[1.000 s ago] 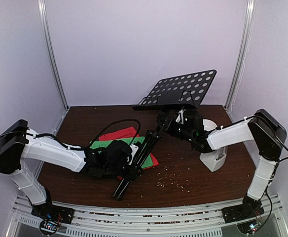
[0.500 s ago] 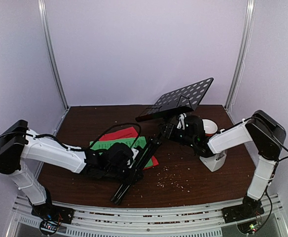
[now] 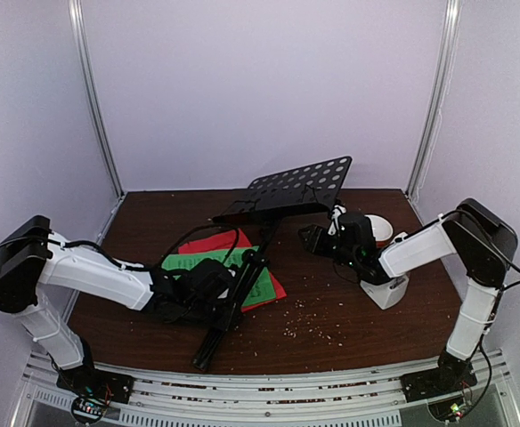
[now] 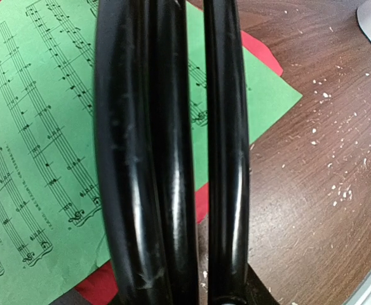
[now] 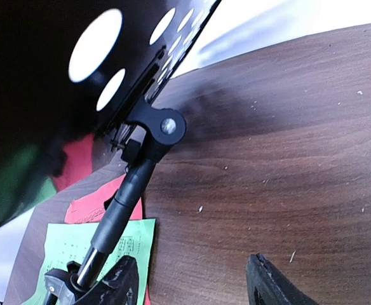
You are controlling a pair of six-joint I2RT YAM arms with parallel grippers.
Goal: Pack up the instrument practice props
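The black perforated music stand [image 3: 291, 185] leans over the table, its desk raised at the back and its folded legs [image 3: 208, 342] pointing to the front edge. My left gripper [image 3: 224, 289] is shut on those legs [image 4: 173, 159], which fill the left wrist view above the green music sheet [image 4: 39, 127] and the red one [image 4: 96, 286]. My right gripper [image 3: 316, 238] stands open just right of the pole. Its fingers [image 5: 268, 283] hold nothing, and the stand's pole joint [image 5: 163, 127] lies ahead of them. The white metronome [image 3: 386, 289] stands under my right forearm, partly hidden.
A small orange-and-white bowl [image 3: 380, 227] sits at the back right behind my right gripper. Pale crumbs [image 3: 309, 329] are scattered over the brown table [image 3: 349, 334]. A black cable [image 3: 215, 222] loops over the sheets. Metal frame posts [image 3: 95, 107] stand at both back corners.
My right gripper has opened, let go of the stand and drawn back to the right. The stand's desk has swung left and lower. My left gripper keeps its hold on the legs.
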